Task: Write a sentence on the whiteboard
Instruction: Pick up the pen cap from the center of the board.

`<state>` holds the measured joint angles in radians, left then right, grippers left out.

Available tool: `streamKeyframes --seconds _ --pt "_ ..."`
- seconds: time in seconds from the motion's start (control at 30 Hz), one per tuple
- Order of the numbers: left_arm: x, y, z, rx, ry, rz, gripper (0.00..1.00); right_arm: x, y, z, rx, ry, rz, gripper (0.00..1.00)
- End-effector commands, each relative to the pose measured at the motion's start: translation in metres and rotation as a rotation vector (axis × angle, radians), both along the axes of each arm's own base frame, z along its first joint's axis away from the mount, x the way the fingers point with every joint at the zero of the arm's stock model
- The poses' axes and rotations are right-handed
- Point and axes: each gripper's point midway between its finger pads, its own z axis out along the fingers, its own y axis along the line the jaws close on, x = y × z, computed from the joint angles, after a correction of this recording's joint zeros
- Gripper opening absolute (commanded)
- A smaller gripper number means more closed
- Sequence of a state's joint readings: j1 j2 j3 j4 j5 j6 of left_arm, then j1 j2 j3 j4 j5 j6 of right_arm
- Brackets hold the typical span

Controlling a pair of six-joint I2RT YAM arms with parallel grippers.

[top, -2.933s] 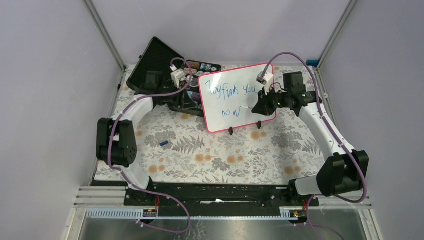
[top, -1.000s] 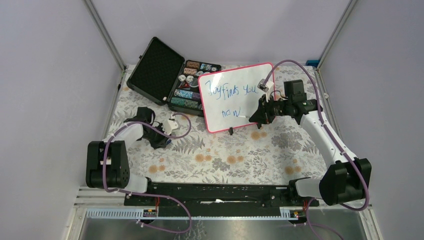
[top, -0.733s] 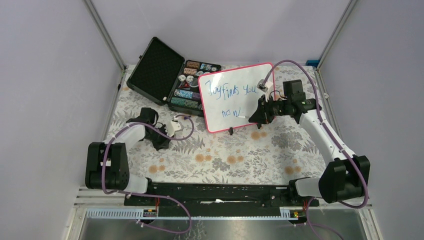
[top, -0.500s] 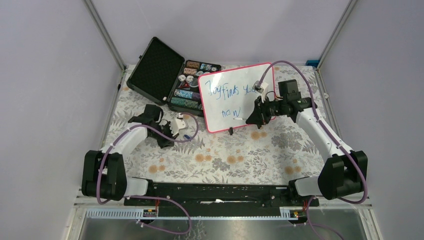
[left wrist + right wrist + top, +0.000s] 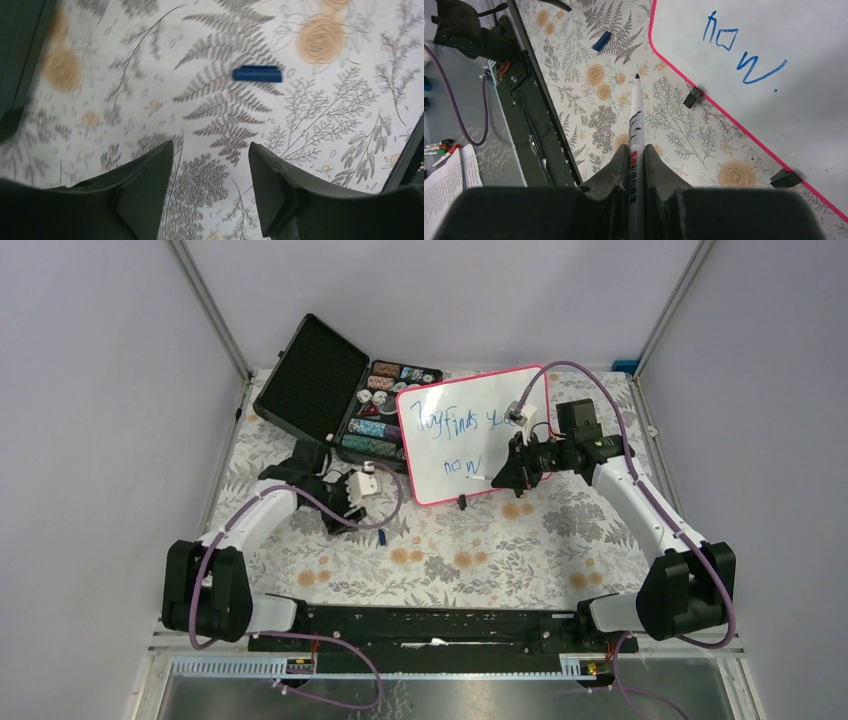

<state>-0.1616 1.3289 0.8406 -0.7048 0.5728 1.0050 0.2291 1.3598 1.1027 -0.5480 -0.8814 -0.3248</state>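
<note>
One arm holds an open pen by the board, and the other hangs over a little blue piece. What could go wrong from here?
1. The marker in the right gripper has a bare tip out over the tablecloth. A low move could ink the cloth.
2. The cap is small and lies flat. The open left gripper might nudge it away instead of grasping it.
3. The whiteboard stands on two small feet, so a bump might tip it.
</note>
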Motion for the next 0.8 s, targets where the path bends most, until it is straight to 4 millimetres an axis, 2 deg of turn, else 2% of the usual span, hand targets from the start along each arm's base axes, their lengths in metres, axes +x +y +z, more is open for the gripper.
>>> streamKeyframes --seconds 0.0,0.1,0.17,0.2,0.27,0.37,0.53,0.77 --pt "-0.020 -0.022 -0.004 0.052 -0.081 -0.244 0.65 0.004 0.001 0.017 0.016 -0.065 0.005 0.00" --pt "-0.023 -0.036 -0.010 0.102 -0.121 -0.307 0.66 0.005 0.000 0.015 0.014 -0.063 -0.001 0.00" --pt "-0.018 -0.044 -0.014 0.128 -0.084 -0.230 0.64 0.005 -0.002 0.016 0.009 -0.070 -0.010 0.00" --pt "-0.019 -0.047 -0.018 0.144 -0.030 -0.186 0.59 0.005 -0.003 0.016 0.008 -0.072 -0.015 0.00" --pt "-0.035 -0.052 -0.021 0.133 0.123 -0.138 0.55 0.004 -0.006 0.017 0.005 -0.082 -0.025 0.00" --pt "-0.059 -0.055 -0.019 0.088 0.227 -0.098 0.60 0.004 -0.010 0.018 -0.001 -0.095 -0.036 0.00" --pt "-0.072 -0.049 -0.027 0.117 0.287 -0.016 0.61 0.004 -0.011 0.018 -0.003 -0.099 -0.038 0.00" --pt "-0.062 -0.047 -0.052 0.163 0.291 0.069 0.60 0.005 -0.013 0.022 0.000 -0.114 -0.044 0.00"
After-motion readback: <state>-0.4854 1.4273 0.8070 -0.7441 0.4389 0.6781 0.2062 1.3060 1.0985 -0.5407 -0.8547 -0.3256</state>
